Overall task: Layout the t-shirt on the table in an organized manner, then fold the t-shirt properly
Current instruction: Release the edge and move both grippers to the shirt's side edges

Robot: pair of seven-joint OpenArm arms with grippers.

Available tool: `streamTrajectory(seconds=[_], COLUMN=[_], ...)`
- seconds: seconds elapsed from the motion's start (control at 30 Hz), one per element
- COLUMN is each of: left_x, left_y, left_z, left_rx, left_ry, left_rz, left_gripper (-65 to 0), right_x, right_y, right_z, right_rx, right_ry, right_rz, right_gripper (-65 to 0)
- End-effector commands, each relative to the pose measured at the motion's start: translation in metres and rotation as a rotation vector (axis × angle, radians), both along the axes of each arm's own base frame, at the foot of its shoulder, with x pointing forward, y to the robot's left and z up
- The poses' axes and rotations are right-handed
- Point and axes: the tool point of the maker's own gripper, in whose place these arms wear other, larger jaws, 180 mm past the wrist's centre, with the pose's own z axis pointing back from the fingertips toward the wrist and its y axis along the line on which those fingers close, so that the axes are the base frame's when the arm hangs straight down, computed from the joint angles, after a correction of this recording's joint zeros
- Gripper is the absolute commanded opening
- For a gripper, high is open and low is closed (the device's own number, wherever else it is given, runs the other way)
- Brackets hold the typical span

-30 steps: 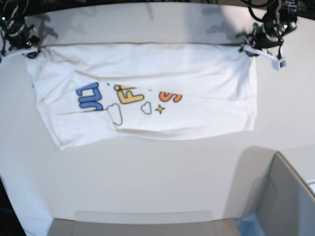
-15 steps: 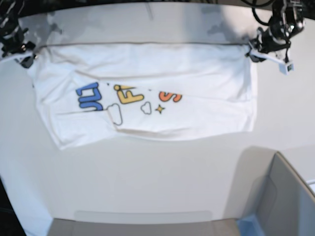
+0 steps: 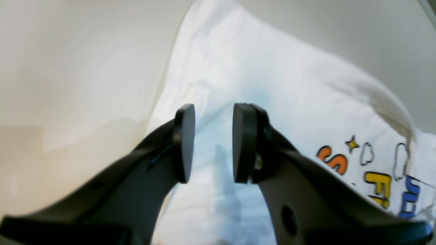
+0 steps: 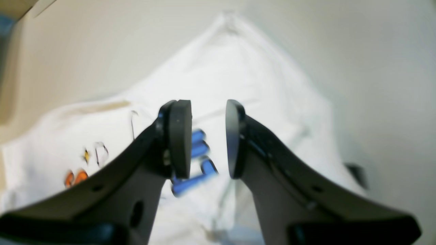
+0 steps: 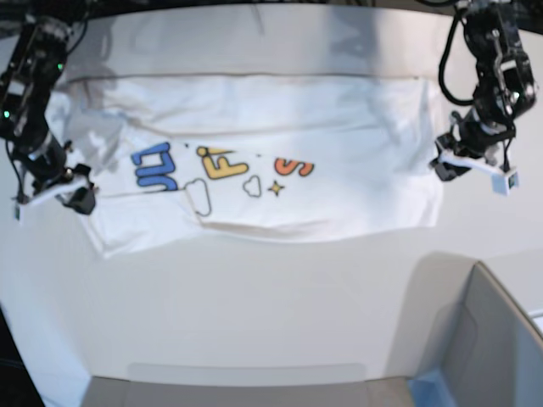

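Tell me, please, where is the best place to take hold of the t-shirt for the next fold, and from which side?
Probably the two short side edges. The t-shirt lies flat and wide across the table, already partly folded. The left hand hangs open at one side edge and the right hand at the other, so each could come down from above and pinch its edge.

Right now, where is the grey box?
In the base view the grey box sits at the lower right corner of the table, below the t-shirt.

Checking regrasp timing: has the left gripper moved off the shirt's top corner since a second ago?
Yes. In the base view the left gripper has left the t-shirt's top corner and dropped along its side edge, toward the grey box. Jaws open, empty.
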Motion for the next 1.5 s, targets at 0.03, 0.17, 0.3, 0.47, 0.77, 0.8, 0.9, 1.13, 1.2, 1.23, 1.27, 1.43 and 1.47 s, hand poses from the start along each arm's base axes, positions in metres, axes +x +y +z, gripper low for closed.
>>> streamTrajectory(seconds=[0.03, 0.17, 0.3, 0.47, 0.77, 0.8, 0.9, 1.13, 1.2, 1.23, 1.27, 1.43, 1.47], left_x=[0.011, 0.012, 0.011, 0.012, 0.012, 0.012, 0.012, 0.012, 0.012, 0.012, 0.012, 0.012, 0.012], left_y=[-0.009, -0.018, -0.016, -0.016, -0.016, -0.016, -0.016, -0.016, -0.017, -0.019, -0.020, -0.020, -0.020], left_z=[0.013, 0.009, 0.004, 0.004, 0.004, 0.004, 0.004, 0.004, 0.004, 0.003, 0.003, 0.003, 0.003], left_rx=[-0.030, -0.071, -0.076, -0.077, -0.076, -0.076, -0.076, -0.077, -0.080, -0.088, -0.089, -0.089, -0.089], left_ry=[-0.029, -0.019, -0.002, -0.004, -0.005, -0.005, -0.005, -0.005, -0.006, -0.006, -0.006, -0.006, -0.006], left_rz=[-0.016, -0.017, -0.009, -0.009, -0.008, -0.008, -0.008, -0.008, -0.007, -0.006, -0.006, -0.006, -0.006], left_gripper=[-45.2, -45.2, -45.2, -45.1, -45.1, -45.1, -45.1, -45.1, -45.1, -45.1, -45.1, -45.1, -45.1], right_x=[0.026, 0.041, 0.047, 0.052, 0.045, 0.043, 0.040, 0.042, 0.045, 0.046, 0.047, 0.053, 0.054], right_y=[0.002, -0.004, -0.012, -0.026, -0.034, -0.038, -0.046, -0.037, -0.032, -0.031, -0.031, -0.024, -0.022], right_z=[0.003, -0.020, -0.034, -0.049, -0.069, -0.071, -0.083, -0.095, -0.094, -0.093, -0.092, -0.089, -0.089], right_rx=[0.070, 0.134, 0.122, 0.089, 0.095, 0.100, 0.105, 0.094, 0.090, 0.090, 0.089, 0.093, 0.090], right_ry=[-0.036, 0.039, 0.093, 0.150, 0.205, 0.205, 0.221, 0.244, 0.240, 0.238, 0.237, 0.231, 0.231], right_rz=[-0.037, -0.161, -0.238, -0.276, -0.315, -0.331, -0.359, -0.336, -0.321, -0.318, -0.317, -0.298, -0.291], right_gripper=[-47.3, -47.3, -47.3, -47.3, -47.3, -47.3, -47.3, -47.3, -47.3, -47.3, -47.3, -47.3, -47.3])
